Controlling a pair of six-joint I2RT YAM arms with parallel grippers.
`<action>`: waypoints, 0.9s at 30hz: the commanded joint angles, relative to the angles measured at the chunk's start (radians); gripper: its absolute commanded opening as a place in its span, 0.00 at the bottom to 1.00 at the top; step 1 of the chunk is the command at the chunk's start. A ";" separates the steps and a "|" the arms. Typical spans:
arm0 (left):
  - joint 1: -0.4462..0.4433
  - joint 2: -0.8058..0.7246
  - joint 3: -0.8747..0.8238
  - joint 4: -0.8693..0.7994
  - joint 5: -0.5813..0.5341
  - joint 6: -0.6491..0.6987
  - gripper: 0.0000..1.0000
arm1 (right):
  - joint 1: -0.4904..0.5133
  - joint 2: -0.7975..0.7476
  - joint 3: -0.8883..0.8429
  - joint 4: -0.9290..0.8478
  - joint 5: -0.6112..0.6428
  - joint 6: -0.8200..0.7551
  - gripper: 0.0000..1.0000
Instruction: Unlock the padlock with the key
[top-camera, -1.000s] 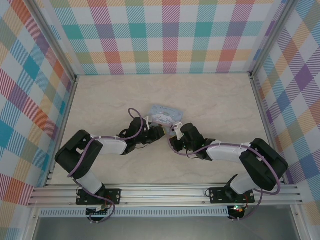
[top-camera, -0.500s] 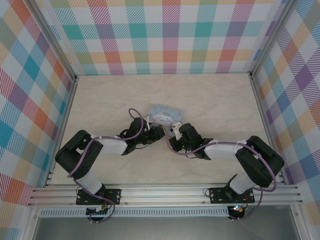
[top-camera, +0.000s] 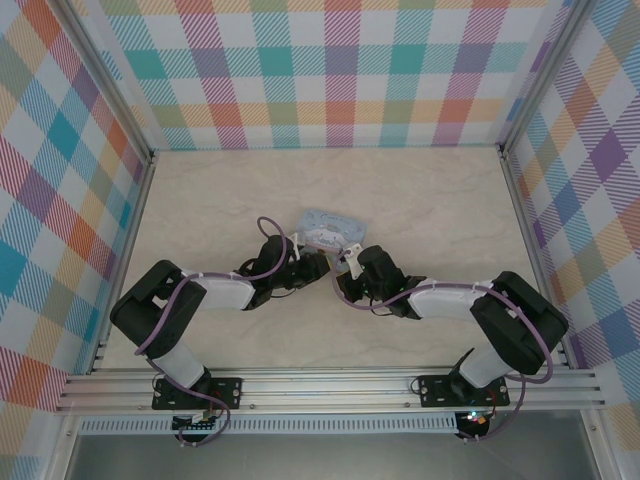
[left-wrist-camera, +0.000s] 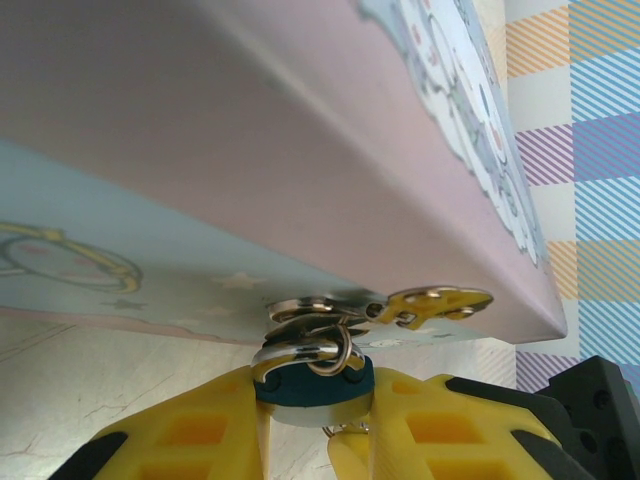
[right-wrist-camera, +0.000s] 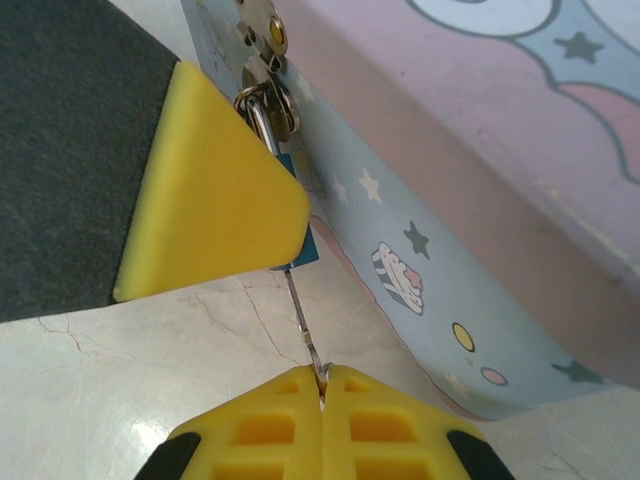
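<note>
My left end effector (left-wrist-camera: 312, 405) is clamped on the padlock (left-wrist-camera: 310, 378), steadying it where it hangs from the hasp (left-wrist-camera: 425, 300) on the tin (left-wrist-camera: 250, 200), so my right end effector (right-wrist-camera: 322, 388), pinched shut on the key (right-wrist-camera: 297, 315) just below, can turn it.

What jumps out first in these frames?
The left gripper clamps the blue padlock, which hangs from the clasp of the pale blue tin in the middle of the workspace. The right gripper pinches the thin key, whose shaft runs straight to the padlock's base.
</note>
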 joint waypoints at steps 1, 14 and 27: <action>-0.016 -0.042 0.033 0.007 0.005 -0.010 0.27 | 0.006 0.011 0.036 0.048 0.008 -0.012 0.00; -0.019 -0.057 0.030 0.000 -0.002 -0.010 0.27 | 0.007 0.030 0.051 0.052 0.009 -0.012 0.00; -0.022 -0.072 0.032 -0.016 0.001 -0.021 0.27 | 0.007 -0.034 0.001 0.233 -0.026 0.008 0.00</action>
